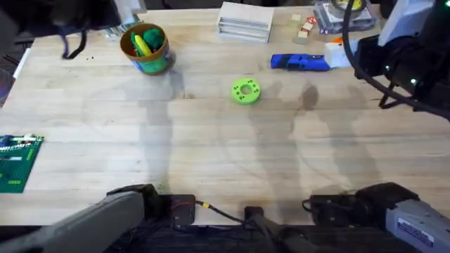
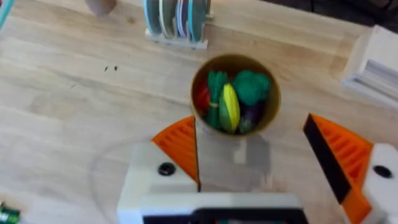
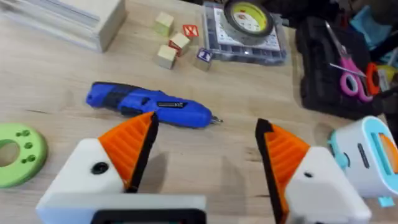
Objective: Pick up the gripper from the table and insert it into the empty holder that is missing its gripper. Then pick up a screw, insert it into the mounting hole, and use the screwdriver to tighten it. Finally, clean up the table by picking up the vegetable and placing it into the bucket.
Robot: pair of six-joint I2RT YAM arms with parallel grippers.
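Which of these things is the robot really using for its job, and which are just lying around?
For the job:
- blue screwdriver, lying on the table
- yellow vegetable, in the bucket
- bucket

Just lying about:
- green disc with holes
- little wooden blocks
- roll of tape on a clear box
- green circuit board
- scissors

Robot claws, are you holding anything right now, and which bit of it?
Nothing is held. The left gripper is open above the bucket, where the vegetable already sits. The right gripper is open near the screwdriver.
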